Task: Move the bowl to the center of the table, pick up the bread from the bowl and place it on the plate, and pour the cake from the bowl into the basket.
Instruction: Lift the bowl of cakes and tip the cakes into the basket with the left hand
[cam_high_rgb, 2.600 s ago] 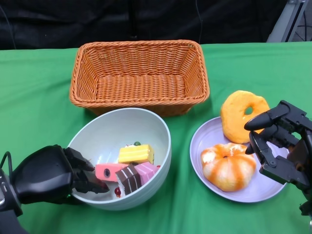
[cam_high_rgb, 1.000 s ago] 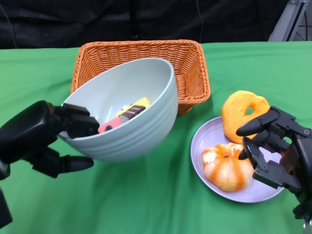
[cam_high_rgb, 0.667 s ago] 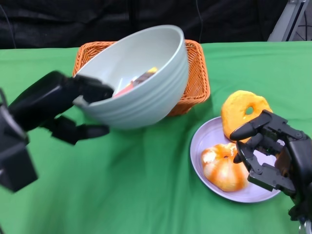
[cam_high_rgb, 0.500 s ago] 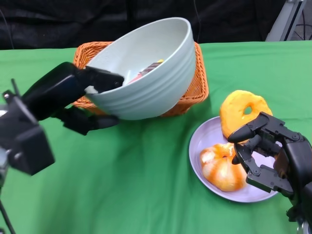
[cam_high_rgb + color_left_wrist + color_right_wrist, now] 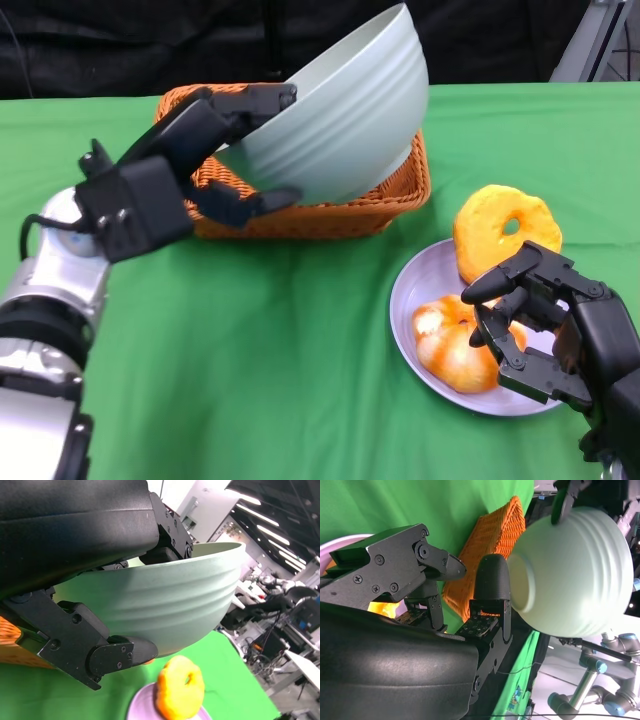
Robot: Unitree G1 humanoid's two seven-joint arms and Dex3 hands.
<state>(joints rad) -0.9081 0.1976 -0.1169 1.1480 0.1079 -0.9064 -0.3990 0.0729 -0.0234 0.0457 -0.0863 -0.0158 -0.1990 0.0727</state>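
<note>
My left hand (image 5: 215,140) grips the rim of the pale green bowl (image 5: 345,115) and holds it steeply tilted over the wicker basket (image 5: 310,205), its mouth turned away from the head camera. The bowl's inside and the cakes are hidden. The same bowl (image 5: 165,607) fills the left wrist view, and its ribbed outside (image 5: 575,575) shows in the right wrist view. A ring-shaped bread (image 5: 505,230) and a round orange bread (image 5: 455,345) lie on the lilac plate (image 5: 420,290). My right hand (image 5: 545,325) hovers over the plate's near right side with fingers apart, holding nothing.
Green cloth (image 5: 260,350) covers the table, with bare cloth in front of the basket and left of the plate. A dark backdrop runs behind the table's far edge. Lab furniture and another robot arm (image 5: 590,690) show in the wrist views' background.
My left hand has lifted the bowl from the table up over the basket and tipped it far forward, so its contents no longer show. The right hand has drifted slightly lower over the plate.
</note>
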